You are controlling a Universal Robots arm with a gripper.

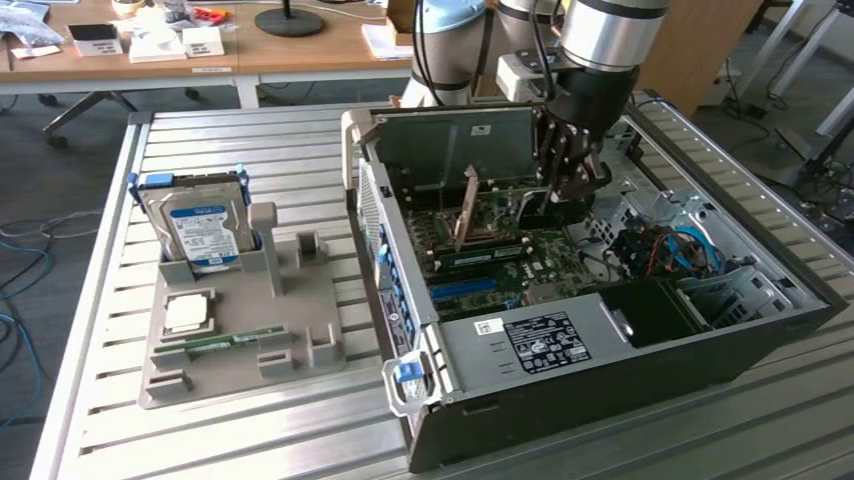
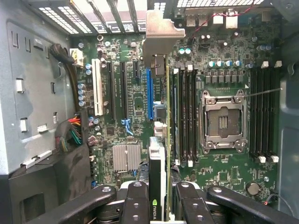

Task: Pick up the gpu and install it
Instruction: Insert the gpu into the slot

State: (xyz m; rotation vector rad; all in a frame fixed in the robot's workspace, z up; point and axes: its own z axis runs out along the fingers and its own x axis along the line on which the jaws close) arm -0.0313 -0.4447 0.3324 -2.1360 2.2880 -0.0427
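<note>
Lying on its side on the slatted metal table [image 1: 267,430], an open case [image 1: 641,370] fills the near part of the exterior view, a black label [image 1: 545,342] on the box at its near edge. Toward the exterior view's left, just beside the case, a grey holder [image 1: 240,375] rests on the same table. A memory stick [image 1: 220,343] lies flat in it, a cpu [image 1: 187,313] sits just behind that, and a hard drive [image 1: 203,230] stands upright in the rear slot. Deeper in the case, blue cables [image 1: 687,250] curl near its right end. The gripper [image 2: 161,191] reaches down into the case on the arm [image 1: 607,35], clenched on the gpu [image 2: 156,161] with a finger pressed to each face. In the wrist view the gpu is seen edge-on, standing over the motherboard [image 2: 224,56]. It runs along just beside a blue slot [image 2: 149,93], between that slot and the black memory slots [image 2: 184,116]. Its silver bracket [image 2: 159,28] points at the case's slotted wall. Whether its lower edge touches the board cannot be told. An empty socket [image 2: 223,120] lies beyond the memory slots, and a finned heatsink [image 2: 126,156] lies on the other side of the gpu. Farthest off, a wooden table [image 1: 307,55] carries papers.
</note>
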